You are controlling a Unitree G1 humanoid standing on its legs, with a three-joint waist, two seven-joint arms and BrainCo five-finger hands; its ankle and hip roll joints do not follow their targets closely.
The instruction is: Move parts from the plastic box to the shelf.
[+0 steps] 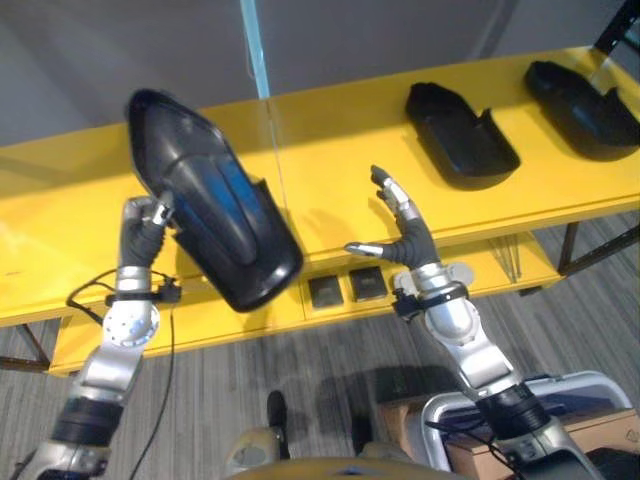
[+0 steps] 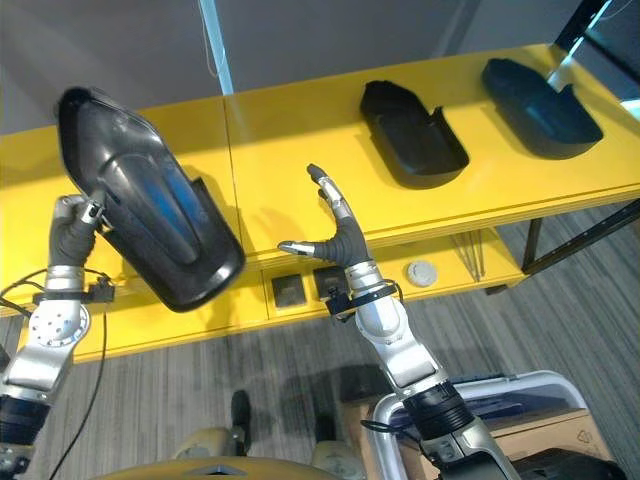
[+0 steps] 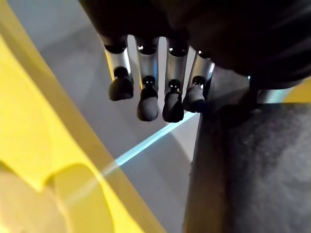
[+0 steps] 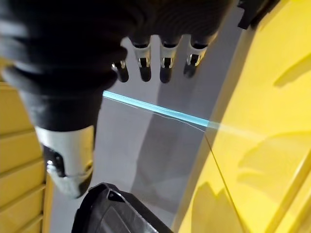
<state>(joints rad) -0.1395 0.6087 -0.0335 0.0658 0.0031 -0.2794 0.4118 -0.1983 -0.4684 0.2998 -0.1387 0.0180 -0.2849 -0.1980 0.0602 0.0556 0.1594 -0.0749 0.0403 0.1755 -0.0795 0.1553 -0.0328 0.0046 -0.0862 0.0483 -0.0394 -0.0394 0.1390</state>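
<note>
Left hand (image 1: 150,225): clamped on the black part (image 1: 215,200), lifted over the yellow shelf's (image 1: 330,150) left end for placing
Right hand (image 1: 400,235): fingers spread, empty; hovered nearby
Placed parts (image 1: 460,135): far right

Glossy black part (image 1: 210,205) tilted, held in left hand (image 1: 150,225) above yellow shelf (image 1: 330,150); two black parts (image 1: 460,135) (image 1: 585,105) lie far right.

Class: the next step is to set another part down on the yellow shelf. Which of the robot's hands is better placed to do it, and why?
The left hand: it already grips a black part above the yellow shelf. The right hand is open and holds nothing.
</note>
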